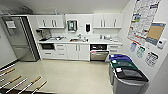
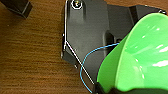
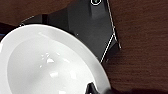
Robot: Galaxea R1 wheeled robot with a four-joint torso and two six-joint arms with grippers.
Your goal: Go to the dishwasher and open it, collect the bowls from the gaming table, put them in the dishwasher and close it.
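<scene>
Two bowls travel with us, one at each wrist, while the head view looks across a pale floor into a small kitchen. At our left wrist the green bowl [image 2: 140, 55] sits close to the camera, tilted so that its glossy inside faces up and outward, with a dark edge crossing its rim at the frame's margin; at our right wrist a white bowl [image 3: 50, 65] shows in much the same way, hollow side toward the lens. We judge that each is carried by its rim so it can go into a rack without being regripped, but the fingers themselves are not clear in either wrist view, so we cannot tell how wide either set of jaws stands or whether it truly clamps the bowl. Below both bowls lies brown wood-grained surface, which we cannot identify further. Ahead, the dishwasher [image 1: 99, 54] sits under the white desk, right of the white cupboard doors, and its door appears pulled open at the top, showing a dark gap above the steel front; that would suit loading. Three bins [image 1: 126, 75] stand along the right wall just beside it, and a tall fridge [image 1: 18, 37] fills the left corner. Rods with handles [image 1: 22, 82] cross the lower left corner.
</scene>
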